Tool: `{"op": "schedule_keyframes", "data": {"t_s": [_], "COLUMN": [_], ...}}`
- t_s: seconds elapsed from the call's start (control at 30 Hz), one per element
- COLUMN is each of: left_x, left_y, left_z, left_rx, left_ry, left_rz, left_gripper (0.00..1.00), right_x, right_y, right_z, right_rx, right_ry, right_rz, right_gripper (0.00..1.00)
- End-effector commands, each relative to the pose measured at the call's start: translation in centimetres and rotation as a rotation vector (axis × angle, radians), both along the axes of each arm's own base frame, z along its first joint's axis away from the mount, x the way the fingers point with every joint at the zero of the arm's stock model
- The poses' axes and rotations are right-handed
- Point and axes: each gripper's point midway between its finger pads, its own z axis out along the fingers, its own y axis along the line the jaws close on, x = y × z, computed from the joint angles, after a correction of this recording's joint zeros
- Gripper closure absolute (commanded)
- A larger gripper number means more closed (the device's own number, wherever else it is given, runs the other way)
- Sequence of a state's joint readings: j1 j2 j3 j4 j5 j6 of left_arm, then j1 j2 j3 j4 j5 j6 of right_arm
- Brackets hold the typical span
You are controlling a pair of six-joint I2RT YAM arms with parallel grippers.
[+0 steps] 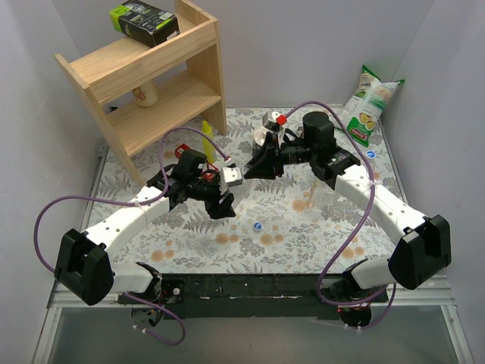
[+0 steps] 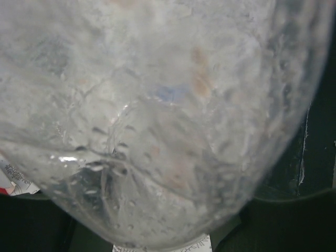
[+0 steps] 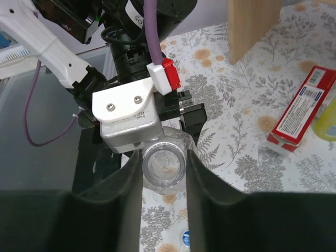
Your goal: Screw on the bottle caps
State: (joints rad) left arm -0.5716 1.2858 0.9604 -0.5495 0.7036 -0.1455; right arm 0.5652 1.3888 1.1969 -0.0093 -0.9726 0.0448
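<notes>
Right gripper (image 3: 164, 161) is pinching the open neck of the clear bottle (image 2: 157, 131), which left gripper (image 1: 222, 203) is clamping by its body. No cap is sitting on it; a blue cap (image 3: 185, 237) is lying on the table (image 3: 252, 157) nearby. Judgement: neck needs holding level, threads unsquashed.
</notes>
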Motion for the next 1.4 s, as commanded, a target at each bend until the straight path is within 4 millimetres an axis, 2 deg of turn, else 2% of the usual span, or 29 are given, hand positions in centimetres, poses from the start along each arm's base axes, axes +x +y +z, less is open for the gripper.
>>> {"op": "schedule_keyframes", "data": {"t_s": [0.0, 0.07, 0.17, 0.27, 0.47, 0.63, 0.7, 0.73, 0.77, 0.8, 0.83, 0.87, 0.9, 0.93, 1.0, 1.07, 1.1, 1.17, 1.2, 1.27, 1.37], "left_x": [0.4, 0.3, 0.2, 0.0, 0.8, 0.9, 0.7, 0.6, 0.5, 0.4, 0.3, 0.4, 0.4, 0.4, 1.1, 1.6, 2.7, 3.7, 4.6, 5.2, 5.6], "left_y": [-0.8, -0.6, -0.6, -0.6, -0.4, -0.2, -0.2, -0.2, -0.2, -0.2, -0.1, 0.0, 0.2, 0.4, 1.0, 1.6, 2.0, 2.7, 3.3, 3.9, 4.9], "left_z": [2.3, 2.0, 2.7, 2.6, 3.0, 3.1, 2.9, 2.8, 2.7, 2.6, 2.3, 2.1, 1.9, 1.3, 1.0, 0.2, 0.1, -0.3, -0.1, -0.1, -0.3], "left_rx": [-0.067, -0.064, -0.095, -0.102, -0.12, -0.124, -0.123, -0.123, -0.125, -0.125, -0.121, -0.116, -0.112, -0.106, -0.112, -0.112, -0.126, -0.137, -0.16, -0.17, -0.168], "left_ry": [-0.071, -0.064, -0.063, -0.058, -0.075, -0.081, -0.077, -0.073, -0.066, -0.059, -0.051, -0.044, -0.036, -0.023, 0.005, 0.044, 0.07, 0.108, 0.144, 0.169, 0.158], "left_rz": [-0.024, -0.007, 0.009, 0.006, 0.037, 0.041, 0.038, 0.036, 0.034, 0.034, 0.037, 0.049, 0.063, 0.076, 0.146, 0.218, 0.298, 0.388, 0.454, 0.504, 0.533], "left_gripper": [1.0, 1.0, 1.0, 1.0, 1.0, 1.0, 1.0, 1.0, 1.0, 1.0, 1.0, 1.0, 1.0, 1.0, 1.0, 1.0, 1.0, 1.0, 1.0, 1.0, 1.0], "right_x": [0.3, 0.1, -0.1, -0.3, 0.8, 0.3, 0.3, 0.1, 0.0, 0.0, 0.0, 0.1, -0.1, 0.5, 0.3, -0.4, -0.6, -1.1, -1.5, -2.3, -3.5], "right_y": [0.1, -0.3, -0.8, -0.9, -1.6, -2.0, -2.0, -2.1, -2.1, -2.0, -2.0, -2.0, -2.4, -2.6, -3.3, -4.2, -4.5, -5.2, -5.4, -5.6, -5.2], "right_z": [1.7, 1.4, 0.5, 0.2, 0.0, -0.7, -0.3, 0.2, 1.1, 1.9, 4.0, 4.9, 5.0, 6.6, 6.8, 4.5, 3.2, -0.9, -2.2, -6.2, -9.8], "right_rx": [0.033, 0.021, 0.003, 0.0, -0.03, -0.034, -0.025, -0.014, 0.001, 0.015, 0.04, 0.043, 0.014, 0.013, -0.02, -0.086, -0.113, -0.207, -0.23, -0.321, -0.407], "right_ry": [-0.082, -0.101, -0.087, -0.083, -0.094, -0.081, -0.098, -0.117, -0.144, -0.165, -0.217, -0.249, -0.249, -0.353, -0.394, -0.398, -0.386, -0.336, -0.333, -0.345, -0.405], "right_rz": [0.018, 0.018, 0.006, 0.014, -0.016, -0.013, -0.015, -0.008, -0.004, 0.001, 0.009, 0.004, -0.001, -0.017, -0.036, -0.027, -0.021, -0.012, 0.009, 0.051, 0.128], "right_gripper": [0.77, 0.81, 0.83, 0.82, 0.83, 0.8, 0.72, 0.64, 0.48, 0.42, 0.37, 0.32, 0.29, 0.28, 0.25, 0.25, 0.27, 0.3, 0.32, 0.35, 0.39]}}
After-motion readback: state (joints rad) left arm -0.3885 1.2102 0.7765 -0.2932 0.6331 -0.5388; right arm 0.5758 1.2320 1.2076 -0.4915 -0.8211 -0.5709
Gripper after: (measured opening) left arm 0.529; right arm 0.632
